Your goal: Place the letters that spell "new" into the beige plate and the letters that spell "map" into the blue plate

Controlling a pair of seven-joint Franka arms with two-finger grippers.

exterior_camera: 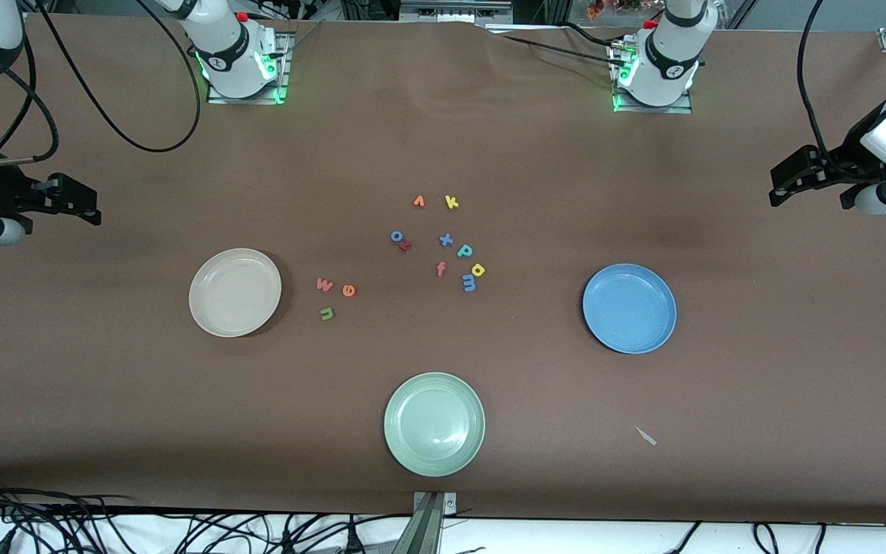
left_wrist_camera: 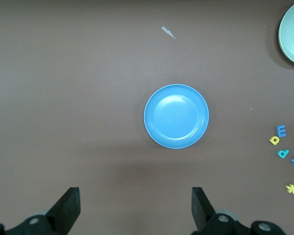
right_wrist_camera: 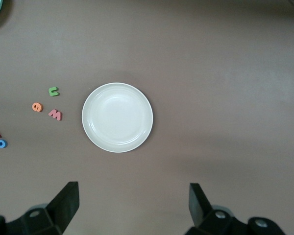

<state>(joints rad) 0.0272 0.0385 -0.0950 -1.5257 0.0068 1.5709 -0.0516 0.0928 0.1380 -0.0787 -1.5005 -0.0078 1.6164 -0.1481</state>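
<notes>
Front view: beige plate [exterior_camera: 234, 292] toward the right arm's end of the table, blue plate [exterior_camera: 629, 308] toward the left arm's end, pale green plate [exterior_camera: 434, 424] between them and nearest the camera. All three bare. Beside the beige plate: pinkish-red w [exterior_camera: 324, 285], orange e [exterior_camera: 348, 290], green n [exterior_camera: 327, 313], all on the cloth. Mid-table cluster: teal p [exterior_camera: 464, 251], yellow a [exterior_camera: 478, 269], blue m [exterior_camera: 469, 283] close together, with orange-red f [exterior_camera: 441, 268], blue x [exterior_camera: 446, 239], blue o [exterior_camera: 396, 236], red z [exterior_camera: 406, 245], yellow k [exterior_camera: 451, 202] and an orange letter [exterior_camera: 418, 201] around them. Left gripper [exterior_camera: 789, 185] and right gripper [exterior_camera: 81, 204] up at the table's ends, waiting. Left wrist view: left gripper [left_wrist_camera: 134, 205] spread wide, holding nothing, blue plate centred below. Right wrist view: right gripper [right_wrist_camera: 133, 203] spread wide, nothing held, beige plate centred below, w, e, n just beside it.
</notes>
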